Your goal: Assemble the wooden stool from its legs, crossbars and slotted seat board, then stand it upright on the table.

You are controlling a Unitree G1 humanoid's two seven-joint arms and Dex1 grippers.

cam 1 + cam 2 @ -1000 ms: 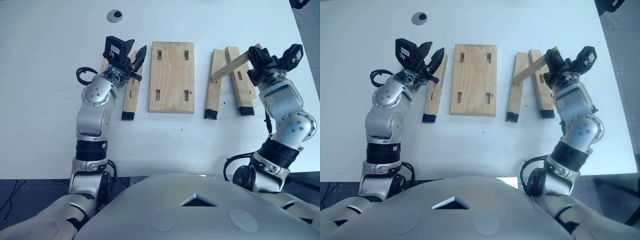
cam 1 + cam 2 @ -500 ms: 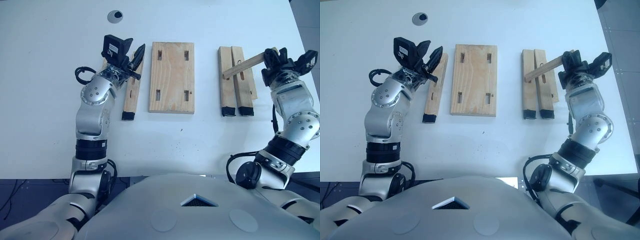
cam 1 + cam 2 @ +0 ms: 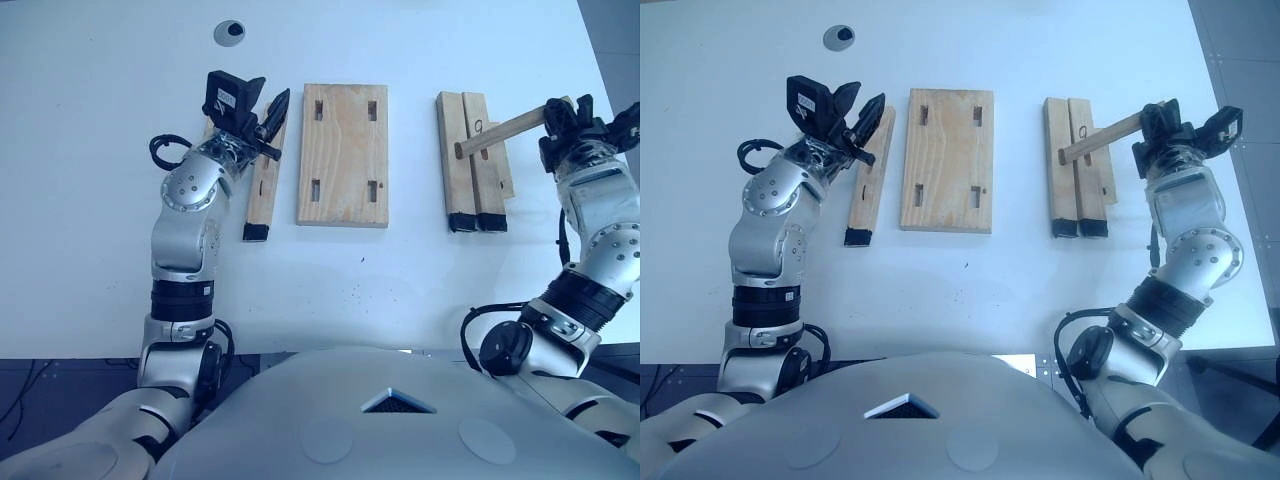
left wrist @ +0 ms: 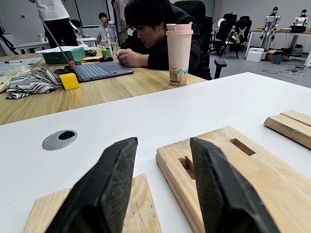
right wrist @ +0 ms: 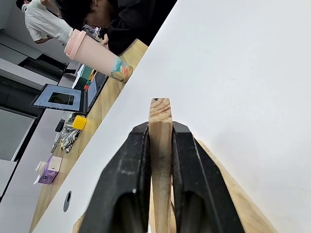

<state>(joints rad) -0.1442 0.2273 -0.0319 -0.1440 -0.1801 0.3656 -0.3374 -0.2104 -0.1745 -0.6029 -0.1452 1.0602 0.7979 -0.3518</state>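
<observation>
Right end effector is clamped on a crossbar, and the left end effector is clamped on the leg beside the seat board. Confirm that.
One part is wrong: the left end effector is open over the leg, gripping nothing, as the left wrist view shows. The right end effector is clamped on a crossbar, and that leg lies beside the seat board.

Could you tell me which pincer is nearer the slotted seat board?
Left. The left pincer is open over the leg just left of the seat board; the right pincer, shut on a crossbar, is beyond the paired legs to its right.
</observation>
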